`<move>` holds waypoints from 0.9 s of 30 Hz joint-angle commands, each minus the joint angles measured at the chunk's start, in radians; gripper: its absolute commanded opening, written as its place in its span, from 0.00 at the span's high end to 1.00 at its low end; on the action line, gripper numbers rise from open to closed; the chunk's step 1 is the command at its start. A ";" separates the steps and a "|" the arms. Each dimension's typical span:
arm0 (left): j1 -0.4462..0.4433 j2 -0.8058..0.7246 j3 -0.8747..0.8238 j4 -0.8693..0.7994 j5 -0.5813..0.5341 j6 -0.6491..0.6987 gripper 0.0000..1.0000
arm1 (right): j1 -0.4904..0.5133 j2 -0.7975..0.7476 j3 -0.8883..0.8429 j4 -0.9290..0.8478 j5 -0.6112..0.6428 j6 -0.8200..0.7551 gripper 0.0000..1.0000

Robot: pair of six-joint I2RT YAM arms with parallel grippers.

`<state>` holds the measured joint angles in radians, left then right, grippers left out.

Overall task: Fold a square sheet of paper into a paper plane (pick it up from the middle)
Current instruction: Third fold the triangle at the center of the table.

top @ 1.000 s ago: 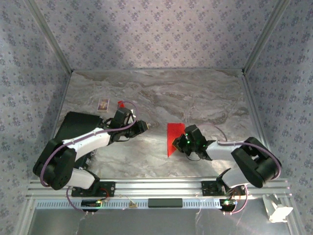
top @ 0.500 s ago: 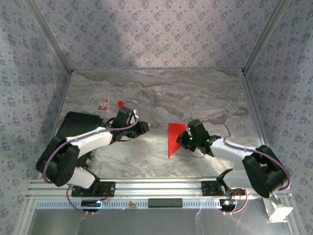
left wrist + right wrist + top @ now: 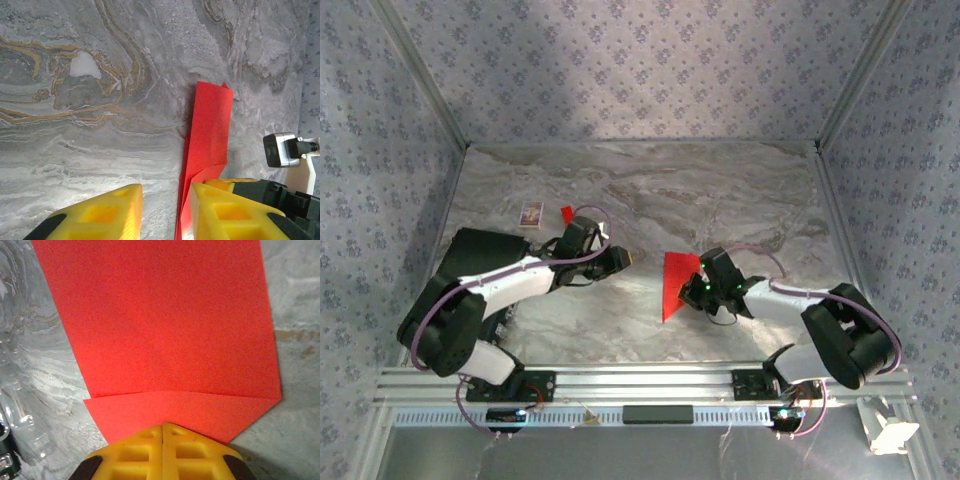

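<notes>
Right gripper [image 3: 162,426]: jaws pressed fully together on an edge of the red paper sheet [image 3: 675,280], which sits on the bench [image 3: 740,195] right of centre. The sheet is folded to a taper. Its long axis runs near to far, narrow point toward the arm bases. Left gripper [image 3: 623,258]: narrowly parted, holding nothing, near the sheet. Far left: patterned card [image 3: 531,213] and small red block [image 3: 566,212].

You've got top camera high up, well back from red sheet [image 3: 677,282], looking down over whole table [image 3: 650,190]. Left wrist camera low, near sheet's left side, facing across at it. Right wrist camera hard up against sheet, looking down. All three share sheet.
</notes>
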<state>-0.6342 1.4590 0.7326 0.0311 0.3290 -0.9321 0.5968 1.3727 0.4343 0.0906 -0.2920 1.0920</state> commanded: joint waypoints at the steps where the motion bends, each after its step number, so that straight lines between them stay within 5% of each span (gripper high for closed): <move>1: -0.007 0.011 0.031 0.012 0.017 0.008 0.70 | 0.017 0.016 -0.050 0.042 0.010 0.129 0.98; 5: -0.010 0.016 0.039 0.008 0.018 0.010 0.71 | 0.030 -0.028 -0.052 0.076 -0.007 0.158 0.99; 12: -0.047 0.096 0.144 -0.012 0.097 0.053 0.73 | 0.016 -0.182 0.036 -0.273 0.181 -0.045 0.99; 27: -0.138 0.419 0.401 -0.015 0.165 0.070 0.78 | -0.149 -0.266 -0.062 -0.241 0.000 -0.148 0.98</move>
<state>-0.7673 1.8439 1.0897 0.0223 0.4576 -0.8791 0.4534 1.1126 0.3756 -0.1394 -0.2478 0.9867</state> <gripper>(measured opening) 0.224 0.052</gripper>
